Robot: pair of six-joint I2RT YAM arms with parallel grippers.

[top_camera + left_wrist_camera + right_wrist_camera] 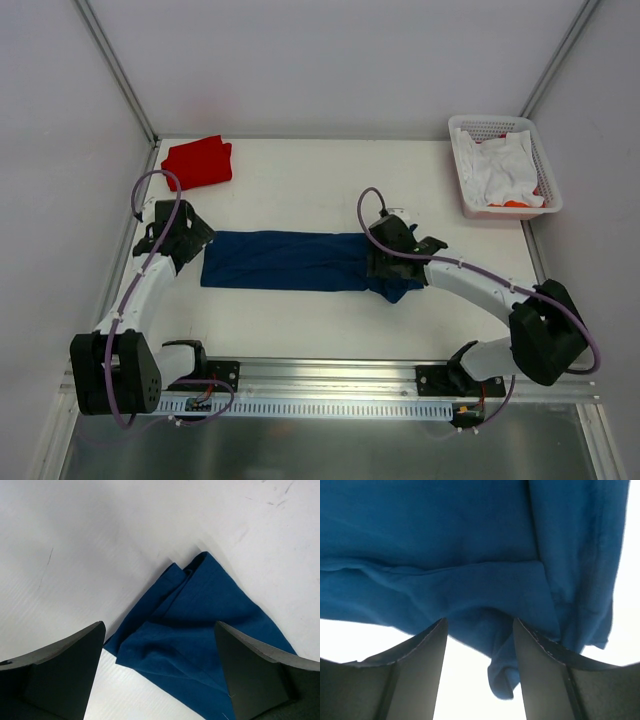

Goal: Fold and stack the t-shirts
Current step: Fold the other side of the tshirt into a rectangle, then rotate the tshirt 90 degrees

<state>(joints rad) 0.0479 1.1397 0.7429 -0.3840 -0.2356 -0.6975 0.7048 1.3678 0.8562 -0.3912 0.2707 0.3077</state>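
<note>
The navy blue t-shirt point(290, 260) lies across the middle of the table, folded into a long flat strip; its print is hidden. My left gripper point(200, 240) hovers at the strip's left end. In the left wrist view it point(159, 625) is wide open over a corner of the shirt point(200, 610). My right gripper point(383, 268) is at the shirt's right end. In the right wrist view its jaws point(479, 620) stand partly apart, with a hanging fold of the shirt point(445, 530) between them. The red t-shirt point(197, 162) lies folded at the back left corner.
A white basket point(505, 121) at the back right holds crumpled white cloth point(505, 165) with a bit of orange. Grey walls with metal posts close in the table on three sides. A metal rail point(330, 375) runs along the near edge.
</note>
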